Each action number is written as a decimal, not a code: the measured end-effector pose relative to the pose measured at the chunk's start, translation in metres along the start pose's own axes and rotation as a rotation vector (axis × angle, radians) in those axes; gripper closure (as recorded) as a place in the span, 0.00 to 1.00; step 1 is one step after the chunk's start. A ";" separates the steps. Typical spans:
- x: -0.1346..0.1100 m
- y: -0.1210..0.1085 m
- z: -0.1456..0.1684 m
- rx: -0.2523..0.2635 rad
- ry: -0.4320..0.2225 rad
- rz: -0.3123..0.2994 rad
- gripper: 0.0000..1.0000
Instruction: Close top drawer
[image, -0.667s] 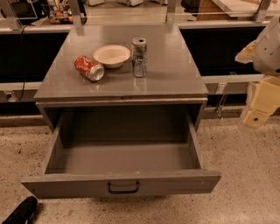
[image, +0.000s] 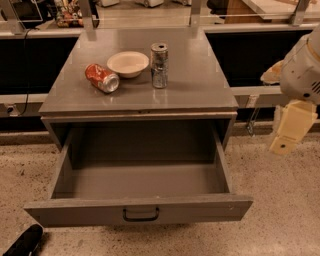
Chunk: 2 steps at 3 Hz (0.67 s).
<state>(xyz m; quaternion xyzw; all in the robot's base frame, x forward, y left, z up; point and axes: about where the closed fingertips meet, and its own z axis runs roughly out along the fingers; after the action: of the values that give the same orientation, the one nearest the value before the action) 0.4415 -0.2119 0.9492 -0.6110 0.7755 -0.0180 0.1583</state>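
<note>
One drawer, the top drawer (image: 70, 214), stands pulled far out toward the camera, its flat front low in view with a dark handle (image: 141, 215) at centre. Well apart from it, off toward the right edge and higher than its front, the gripper (image: 286, 136) hangs over the speckled floor (image: 282, 215); it is wide open.

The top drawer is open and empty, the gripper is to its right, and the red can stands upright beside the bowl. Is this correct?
Not quite. The camera view shows the red can lying on its side beside the bowl. The top drawer is open and empty, with the gripper to its right, apart from it.
</note>
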 end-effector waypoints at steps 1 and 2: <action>-0.002 0.029 0.026 -0.006 -0.081 -0.048 0.11; 0.016 0.071 0.069 -0.011 -0.180 -0.068 0.30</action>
<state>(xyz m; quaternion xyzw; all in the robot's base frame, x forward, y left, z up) 0.3897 -0.1977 0.8648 -0.6368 0.7370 0.0359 0.2236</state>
